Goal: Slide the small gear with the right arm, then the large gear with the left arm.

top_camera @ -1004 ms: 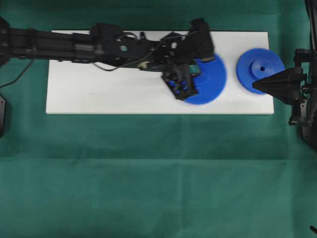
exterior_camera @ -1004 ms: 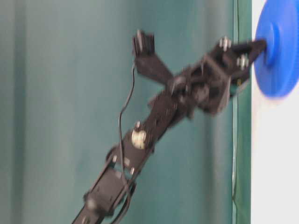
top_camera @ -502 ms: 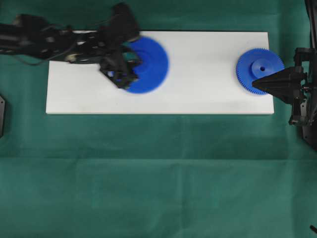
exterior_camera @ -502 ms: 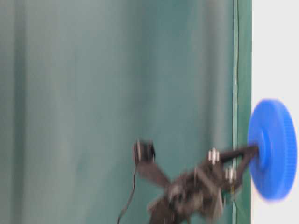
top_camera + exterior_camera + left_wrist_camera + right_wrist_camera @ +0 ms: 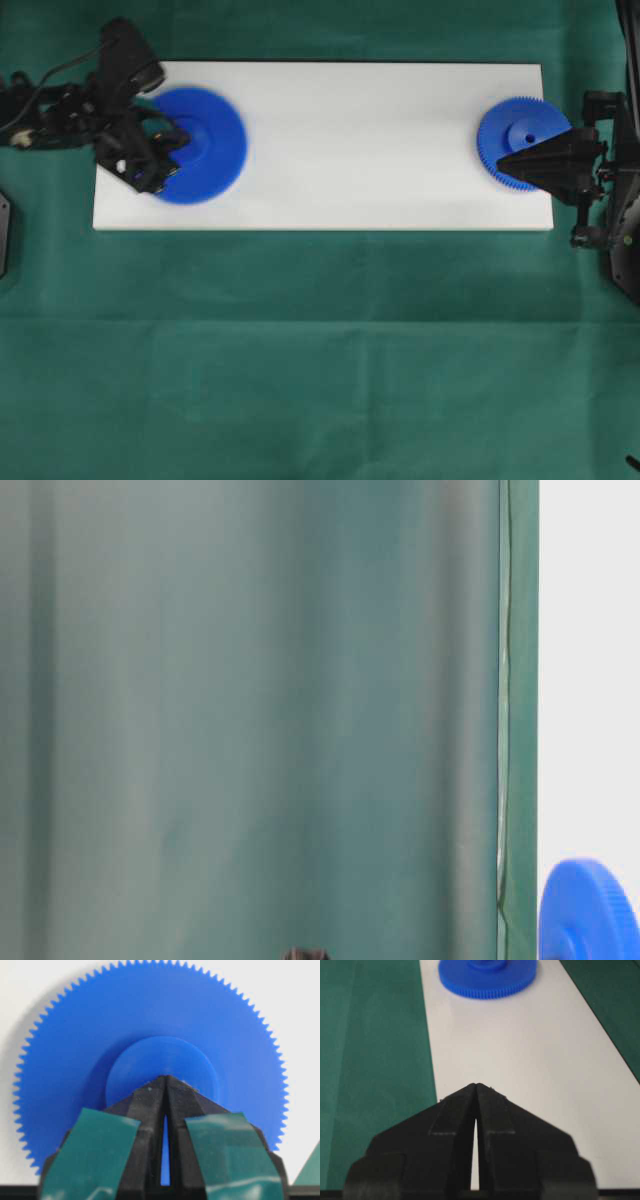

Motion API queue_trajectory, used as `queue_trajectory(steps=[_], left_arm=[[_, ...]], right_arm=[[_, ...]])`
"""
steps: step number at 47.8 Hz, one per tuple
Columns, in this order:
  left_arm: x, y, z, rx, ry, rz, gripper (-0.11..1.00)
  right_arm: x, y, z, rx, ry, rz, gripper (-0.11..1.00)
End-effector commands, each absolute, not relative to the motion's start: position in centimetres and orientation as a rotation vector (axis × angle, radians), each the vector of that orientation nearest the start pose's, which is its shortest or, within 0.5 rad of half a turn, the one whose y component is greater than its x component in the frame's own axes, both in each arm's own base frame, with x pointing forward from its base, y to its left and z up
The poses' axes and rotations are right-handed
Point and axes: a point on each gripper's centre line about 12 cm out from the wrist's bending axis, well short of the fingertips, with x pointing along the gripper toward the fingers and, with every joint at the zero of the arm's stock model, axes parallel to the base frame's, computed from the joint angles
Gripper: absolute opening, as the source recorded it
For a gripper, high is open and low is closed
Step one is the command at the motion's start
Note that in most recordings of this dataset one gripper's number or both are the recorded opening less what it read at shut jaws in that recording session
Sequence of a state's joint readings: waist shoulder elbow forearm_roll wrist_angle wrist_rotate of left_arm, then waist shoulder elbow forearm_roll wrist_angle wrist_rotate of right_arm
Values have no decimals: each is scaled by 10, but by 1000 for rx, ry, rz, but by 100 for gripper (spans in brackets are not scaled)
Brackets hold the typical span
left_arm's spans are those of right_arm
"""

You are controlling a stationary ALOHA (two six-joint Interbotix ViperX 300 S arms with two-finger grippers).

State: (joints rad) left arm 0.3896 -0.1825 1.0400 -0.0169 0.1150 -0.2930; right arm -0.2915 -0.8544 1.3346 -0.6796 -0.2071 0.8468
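Observation:
The large gear [image 5: 210, 145] lies blurred at the left end of the white board [image 5: 350, 150]. My left gripper [image 5: 176, 140] is shut, and its joined tips [image 5: 166, 1080] press on the raised hub of the large gear [image 5: 150, 1015]. The table-level view shows the large gear [image 5: 590, 910] at the frame's edge. The small gear [image 5: 528, 130] rests at the board's right end. My right gripper [image 5: 500, 163] is part open and empty, with its tip over that gear's near-left rim. In the right wrist view my right gripper [image 5: 477, 1086] points down the board toward the large gear [image 5: 487, 982].
Green cloth [image 5: 320, 350] covers the table around the board. The board's bare middle [image 5: 520, 1050] stretches between the two gears. The right arm's body [image 5: 610, 200] stands off the board's right edge. A green curtain [image 5: 250, 680] hangs behind.
My left gripper has dragged the large gear from right of the board's middle to its left end. The right gripper has edged slightly left. The small gear has not moved.

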Motion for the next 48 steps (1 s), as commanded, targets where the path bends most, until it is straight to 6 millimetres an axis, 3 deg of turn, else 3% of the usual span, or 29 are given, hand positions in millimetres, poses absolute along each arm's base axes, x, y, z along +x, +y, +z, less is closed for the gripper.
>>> queue_trajectory(steps=[1,15,48], left_arm=[[214,91,88,-502,996,530,0],[197,88,104,-497,919,538,0],[213,95,126,-479,844,529,0]], right_arm=[[195,-42,203,244,282,-181,50],[199,-42,199,253,304,-175,50],[198,-41,198,253,302,-173,50]])
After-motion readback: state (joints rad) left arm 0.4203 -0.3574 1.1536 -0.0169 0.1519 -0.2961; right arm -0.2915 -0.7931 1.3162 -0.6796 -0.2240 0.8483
